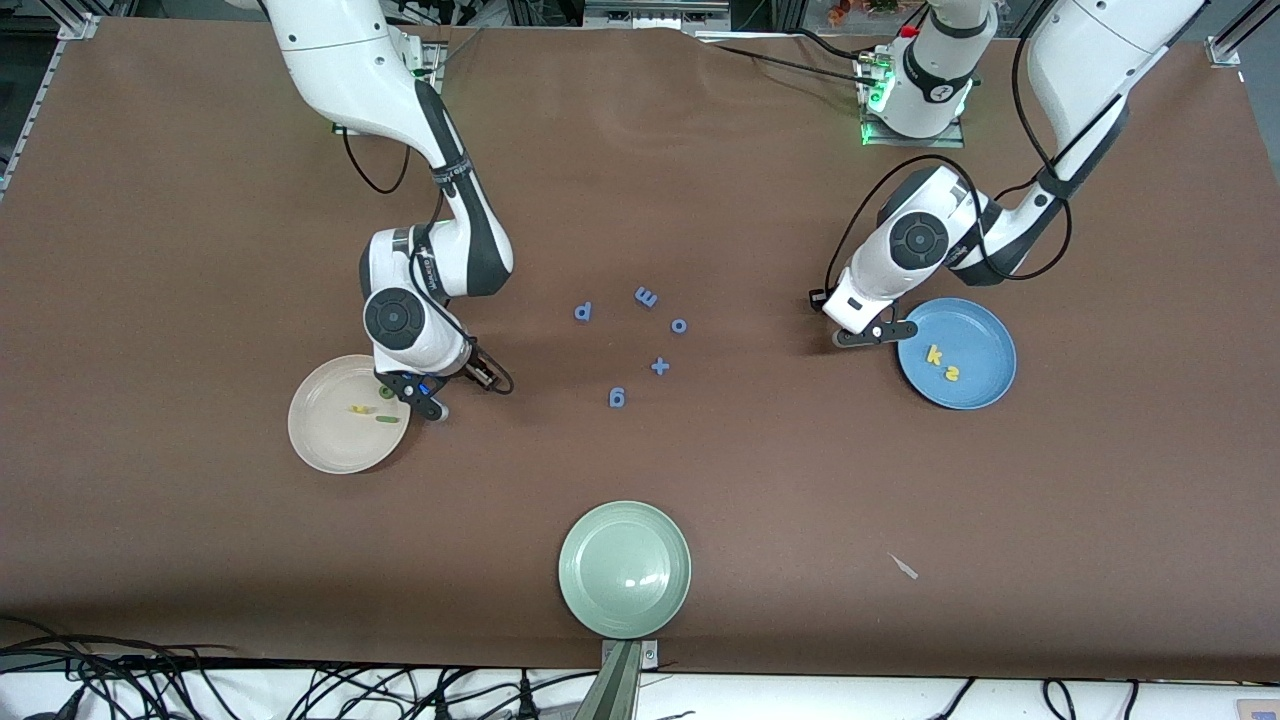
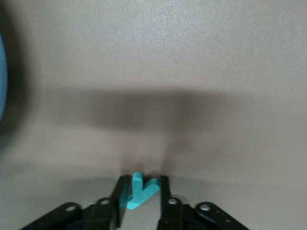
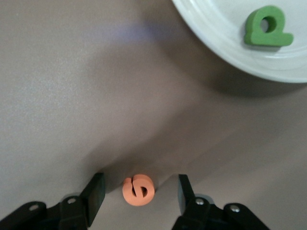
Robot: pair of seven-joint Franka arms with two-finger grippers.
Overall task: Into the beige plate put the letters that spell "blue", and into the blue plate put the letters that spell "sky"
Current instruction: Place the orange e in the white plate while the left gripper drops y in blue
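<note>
My left gripper (image 2: 143,182) is closing on the teal y (image 2: 140,194), low over the table beside the blue plate (image 1: 985,335). In that plate lie the yellow k (image 1: 934,354) and yellow s (image 1: 951,373). My right gripper (image 3: 140,181) stands open around the orange e (image 3: 138,190), which lies flat on the table with a gap on each side. It is close to the beige plate (image 1: 320,435). That plate holds the green b (image 3: 266,28), the yellow u (image 1: 357,409) and the thin green l (image 1: 386,418).
Blue letters p (image 1: 584,311), m (image 1: 646,296), o (image 1: 679,325), a plus sign (image 1: 660,366) and a 6 (image 1: 617,397) lie mid-table. A pale green plate (image 1: 624,568) sits near the front edge. A small white scrap (image 1: 905,567) lies toward the left arm's end.
</note>
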